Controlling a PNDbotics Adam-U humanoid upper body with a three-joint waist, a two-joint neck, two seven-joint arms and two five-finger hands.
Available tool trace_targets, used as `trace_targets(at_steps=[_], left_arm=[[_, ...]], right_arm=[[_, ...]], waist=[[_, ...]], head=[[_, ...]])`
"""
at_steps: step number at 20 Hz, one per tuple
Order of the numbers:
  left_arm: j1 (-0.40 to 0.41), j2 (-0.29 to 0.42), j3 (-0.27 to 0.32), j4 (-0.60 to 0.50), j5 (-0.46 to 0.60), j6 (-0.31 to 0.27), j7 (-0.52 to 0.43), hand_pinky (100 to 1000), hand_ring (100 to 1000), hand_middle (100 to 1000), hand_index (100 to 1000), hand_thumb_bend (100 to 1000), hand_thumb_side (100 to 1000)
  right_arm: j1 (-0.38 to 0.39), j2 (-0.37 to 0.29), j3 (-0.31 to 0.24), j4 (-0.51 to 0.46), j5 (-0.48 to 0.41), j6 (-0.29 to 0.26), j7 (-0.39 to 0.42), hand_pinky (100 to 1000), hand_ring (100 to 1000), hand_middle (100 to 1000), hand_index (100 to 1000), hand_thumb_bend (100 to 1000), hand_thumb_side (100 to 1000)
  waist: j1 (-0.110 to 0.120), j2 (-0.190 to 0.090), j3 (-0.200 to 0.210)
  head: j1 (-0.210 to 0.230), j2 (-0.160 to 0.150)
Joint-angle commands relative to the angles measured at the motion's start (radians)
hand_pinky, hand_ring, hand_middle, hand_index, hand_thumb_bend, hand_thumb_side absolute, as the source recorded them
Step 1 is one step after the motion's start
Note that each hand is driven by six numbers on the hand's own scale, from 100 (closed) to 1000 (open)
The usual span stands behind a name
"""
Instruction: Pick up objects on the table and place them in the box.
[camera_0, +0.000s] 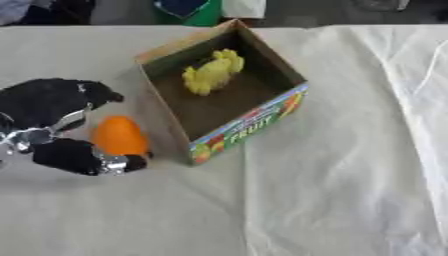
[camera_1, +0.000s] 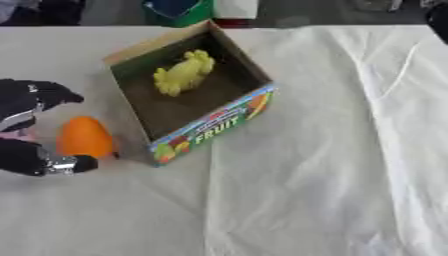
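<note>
- White creased cloth (camera_0: 350, 200) covers the table
- Dark floor (camera_1: 306, 10) beyond, at 12 o'clock
- Green container (camera_0: 197, 12), perhaps a bin, at 12 o'clock

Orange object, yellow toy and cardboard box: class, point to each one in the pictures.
orange object (camera_0: 118, 135), left eye view, its rounded middle
yellow toy (camera_0: 213, 72), left eye view, its body
cardboard box (camera_0: 252, 122), left eye view, its printed front wall

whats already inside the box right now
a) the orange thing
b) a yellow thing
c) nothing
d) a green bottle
b: a yellow thing lies on the floor of the open box, while the orange thing is outside it on the table, between the thumb and fingers of the left hand.
</note>
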Motion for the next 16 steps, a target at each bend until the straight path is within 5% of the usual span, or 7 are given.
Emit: trace_targets(at_steps=[1, 16], left_arm=[[-0.007, 0.008, 0.019, 0.024, 0.005, 0.01, 0.002, 808, 897, 875, 973, 652, 920], [-0.028, -0.053, 0.009, 0.236, -0.045, -0.002, 0.077, 784, 880, 853, 946, 570, 794]], right_arm=[[-0.008, -0.018, -0.008, -0.019, -0.008, 0.003, -0.002, 693, 719, 637, 781, 100, 700], [-0.004, -0.011, -0.01, -0.019, -0.02, -0.002, -0.001, 697, 731, 631, 779, 100, 700]], waist=[[-0.001, -0.014, -0.001], [-0.005, -0.006, -0.007]], head=[[0.004, -0.015], [0.003, -0.026]])
